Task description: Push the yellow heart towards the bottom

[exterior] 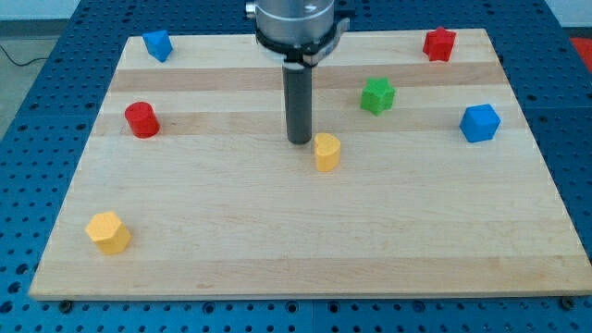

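The yellow heart [326, 152] sits near the middle of the wooden board [277, 240]. My tip [299, 141] rests on the board just to the view's left of the heart and slightly above it, close to it or touching it; I cannot tell which. The dark rod rises straight up from the tip to the arm's mount at the view's top.
A yellow hexagon block [109, 232] lies at the bottom left. A red cylinder [141, 119] is at the left, a blue block [158, 44] at the top left, a green star [377, 95] right of the rod, a red star [440, 43] at the top right, a blue cube [480, 122] at the right.
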Controlling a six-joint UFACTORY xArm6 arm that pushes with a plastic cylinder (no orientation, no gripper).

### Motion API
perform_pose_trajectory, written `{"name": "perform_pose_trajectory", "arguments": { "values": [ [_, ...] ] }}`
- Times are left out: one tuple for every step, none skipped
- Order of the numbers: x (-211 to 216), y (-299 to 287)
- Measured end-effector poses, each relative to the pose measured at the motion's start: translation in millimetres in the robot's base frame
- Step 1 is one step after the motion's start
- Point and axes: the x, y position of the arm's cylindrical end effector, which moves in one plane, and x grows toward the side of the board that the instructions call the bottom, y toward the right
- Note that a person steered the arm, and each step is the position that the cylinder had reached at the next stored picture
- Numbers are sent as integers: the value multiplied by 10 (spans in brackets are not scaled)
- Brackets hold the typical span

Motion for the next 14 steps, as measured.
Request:
{"name": "perform_pose_trajectory", "arguments": {
  "values": [
    [-153, 230],
    [168, 419],
    [680, 350],
    [885, 265],
    [840, 327],
    [763, 339],
    [729, 101],
    [728, -305],
    [865, -478],
    [921, -244],
    [957, 14],
    [1163, 196],
    [1291, 210],
    [1268, 210]
  ]
}}
